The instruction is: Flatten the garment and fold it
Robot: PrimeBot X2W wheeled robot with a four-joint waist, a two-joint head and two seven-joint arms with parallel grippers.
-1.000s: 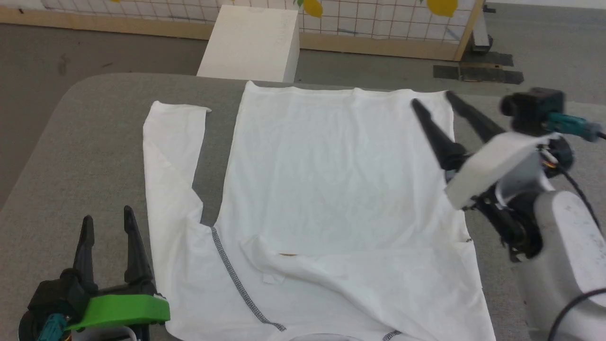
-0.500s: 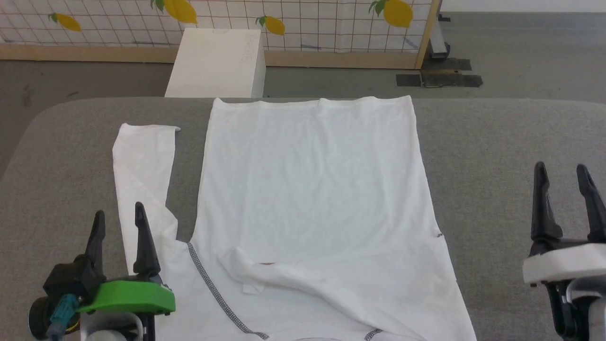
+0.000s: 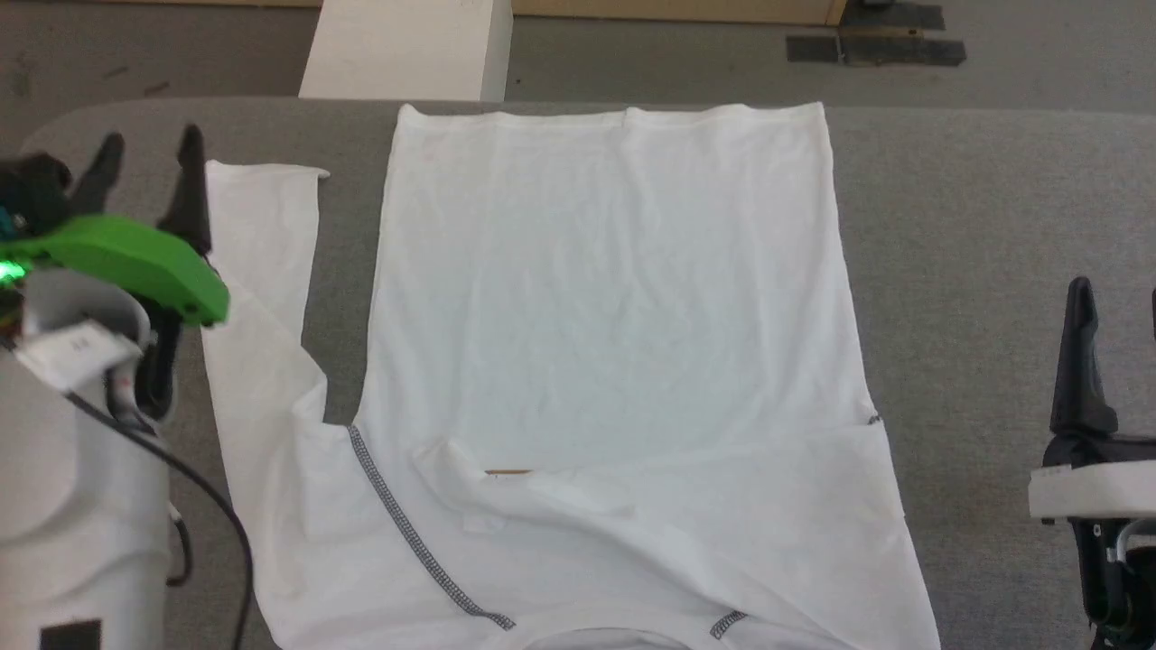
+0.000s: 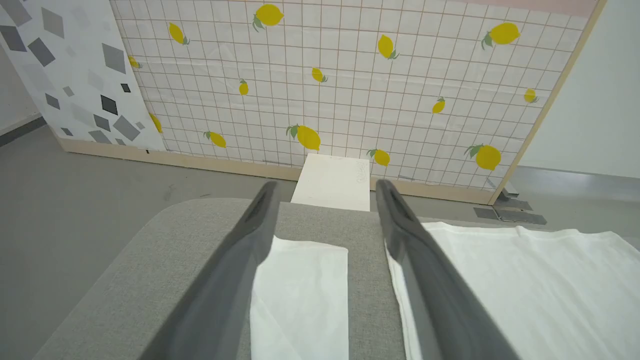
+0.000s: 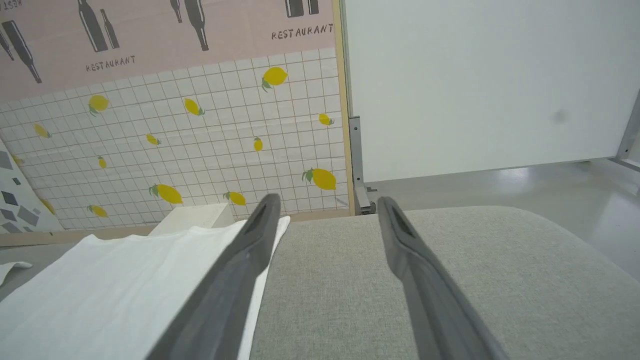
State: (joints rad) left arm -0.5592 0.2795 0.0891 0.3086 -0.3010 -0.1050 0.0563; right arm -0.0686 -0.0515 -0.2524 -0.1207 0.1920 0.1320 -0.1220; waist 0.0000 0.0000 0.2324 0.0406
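Both claws are spread wide, holding nothing: the left gripper (image 3: 151, 149) hangs by the garment's (image 3: 614, 298) sleeve (image 3: 262, 235), the right gripper (image 3: 1117, 311) over bare table (image 3: 975, 226), apart from the cloth

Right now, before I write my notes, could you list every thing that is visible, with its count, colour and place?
garment: one, white with dark grey stitched seams, spread on the table, one sleeve out to the left
table: one, grey fabric top, under the garment
box: one, white, on the floor behind the table's far edge
lemon-print panel: one, white grid with yellow lemons, standing behind the box
RESTAURANT poster: one, pink with dark bottles, above the lemon-print panel
tape patches: a few, dark, on the floor right of the box
left end effector: one, dark fingers, open, beside the sleeve
right end effector: one, dark fingers, open, over bare table right of the garment
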